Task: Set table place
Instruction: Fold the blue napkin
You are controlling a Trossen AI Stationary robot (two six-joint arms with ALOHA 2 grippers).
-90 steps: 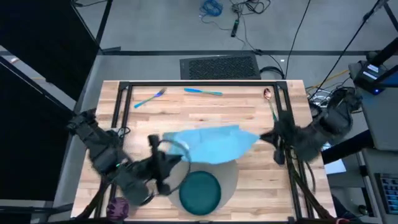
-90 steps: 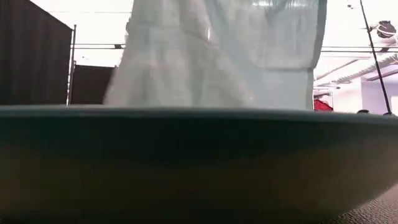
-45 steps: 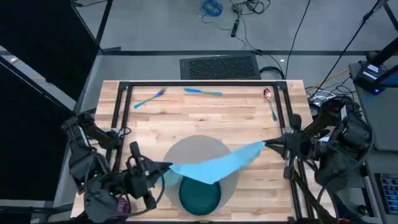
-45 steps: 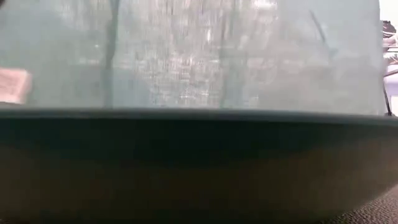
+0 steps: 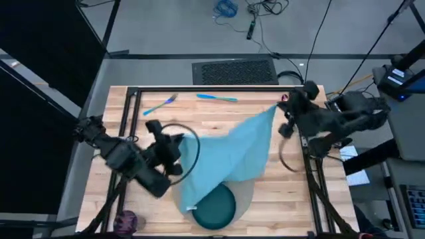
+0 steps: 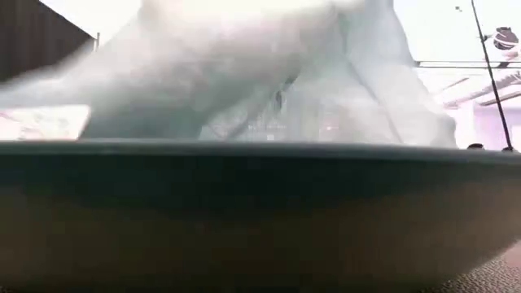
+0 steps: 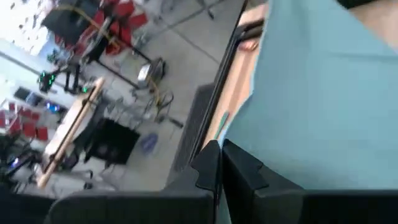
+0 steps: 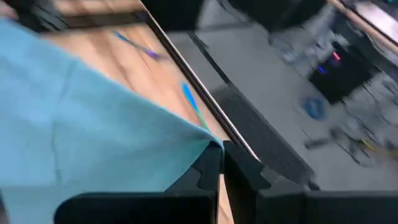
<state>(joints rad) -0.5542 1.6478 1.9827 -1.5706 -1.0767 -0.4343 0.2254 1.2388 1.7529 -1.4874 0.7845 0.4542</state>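
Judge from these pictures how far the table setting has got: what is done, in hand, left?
Done: the teal plate sits on the grey mat. In hand: the left gripper and right gripper each pinch a corner of the blue napkin, spread above the plate. Left: laying the napkin, bringing the fork and knife from the far edge, and the purple cup.

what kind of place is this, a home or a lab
Most likely a robotics lab or workshop, not a home. Two robot arms hold up a light blue napkin over a black-framed wooden table, loose cables trail across the bare floor, and electronics stand beside the table.
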